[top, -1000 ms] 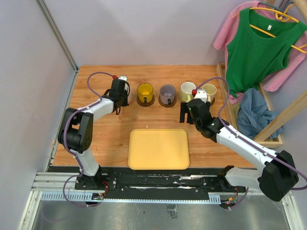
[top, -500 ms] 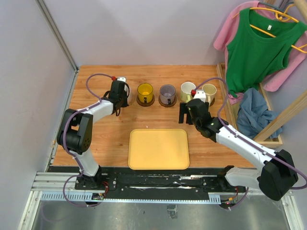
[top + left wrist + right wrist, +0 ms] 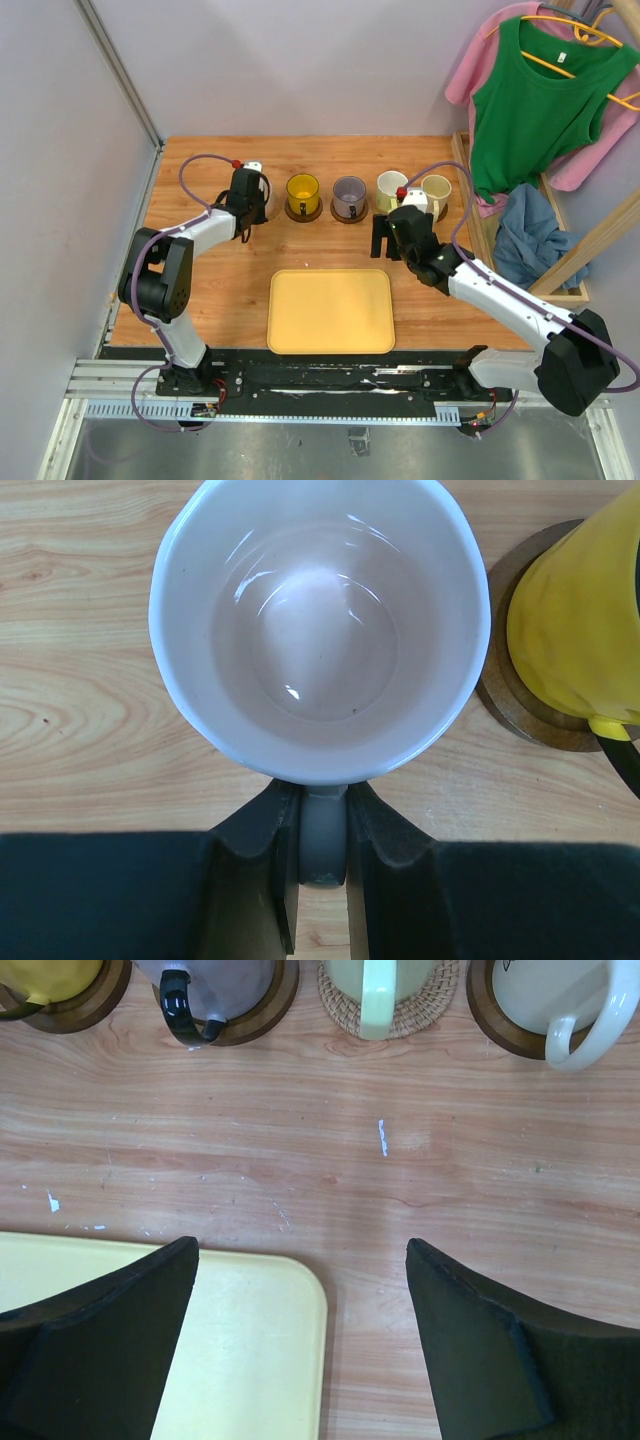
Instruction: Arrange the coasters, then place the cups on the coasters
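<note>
My left tool [image 3: 322, 825] pinches the handle of the round, shiny pink cup [image 3: 320, 630] just in front, and my right tool [image 3: 300, 1250] gapes wide.

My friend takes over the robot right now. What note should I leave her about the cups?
Left claw: shut on the pink cup by its handle, at the row's left end; no coaster shows under it.
Right claw: open, empty, above the table near the yellow tray.
Done: yellow cup, grey-purple cup, pale green cup and cream cup each on a coaster.
Left: seat and release the pink cup.
</note>
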`<state>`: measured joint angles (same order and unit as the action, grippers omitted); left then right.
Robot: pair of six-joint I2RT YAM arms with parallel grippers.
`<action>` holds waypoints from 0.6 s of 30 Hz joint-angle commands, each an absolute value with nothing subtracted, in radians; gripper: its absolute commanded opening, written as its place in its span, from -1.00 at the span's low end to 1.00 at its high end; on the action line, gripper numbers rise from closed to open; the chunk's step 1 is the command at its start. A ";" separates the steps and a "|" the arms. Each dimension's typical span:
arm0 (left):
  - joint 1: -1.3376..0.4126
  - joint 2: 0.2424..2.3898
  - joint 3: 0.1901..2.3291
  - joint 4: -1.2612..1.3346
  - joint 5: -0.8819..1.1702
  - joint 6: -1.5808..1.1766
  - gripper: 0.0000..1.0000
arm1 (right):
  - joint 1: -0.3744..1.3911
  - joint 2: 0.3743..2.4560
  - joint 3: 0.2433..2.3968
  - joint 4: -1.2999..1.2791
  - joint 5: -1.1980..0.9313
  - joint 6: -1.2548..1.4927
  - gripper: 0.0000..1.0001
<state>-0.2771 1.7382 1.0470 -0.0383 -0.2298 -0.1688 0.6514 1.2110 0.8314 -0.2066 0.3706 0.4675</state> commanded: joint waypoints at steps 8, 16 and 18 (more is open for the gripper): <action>-0.273 1.733 1.065 -0.047 -0.216 -0.189 -0.28 | 0.640 1.224 0.869 -0.202 0.360 0.482 0.73; -0.272 1.718 1.049 -0.047 -0.207 -0.201 0.06 | 0.640 1.229 0.867 -0.207 0.347 0.485 0.75; -0.273 1.705 1.046 -0.050 -0.211 -0.201 0.16 | 0.640 1.227 0.867 -0.209 0.346 0.487 0.75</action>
